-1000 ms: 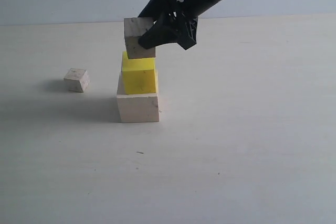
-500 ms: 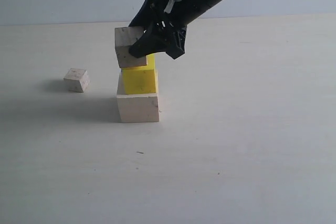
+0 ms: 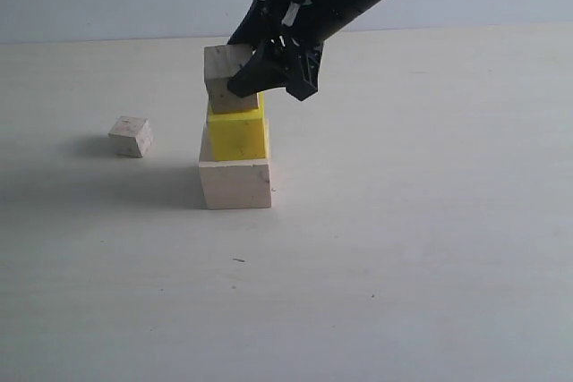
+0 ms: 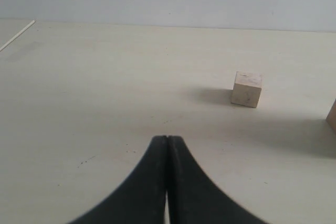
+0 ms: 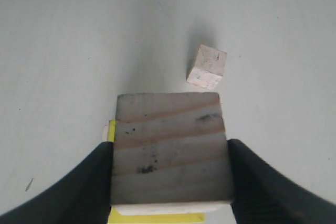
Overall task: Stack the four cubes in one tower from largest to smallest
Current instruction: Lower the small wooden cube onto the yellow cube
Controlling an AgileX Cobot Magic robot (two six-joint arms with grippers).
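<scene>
No text, label, brand or number is readable anywhere; the held small cube (image 5: 170,148) shows only wood grain.

Over the last second my right hand (image 3: 245,79) has dropped and carried the small speckled cube (image 3: 220,65) lower, so its underside now meets the top of the yellow cube (image 3: 238,137). Half a second ago it had swung out past the yellow cube's left edge. It has since eased back right, nearer centre, though a sliver overhangs on the left.

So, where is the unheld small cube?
Exterior view: the loose small cube sits on the table, left of the large pale cube, not touching it.
</scene>
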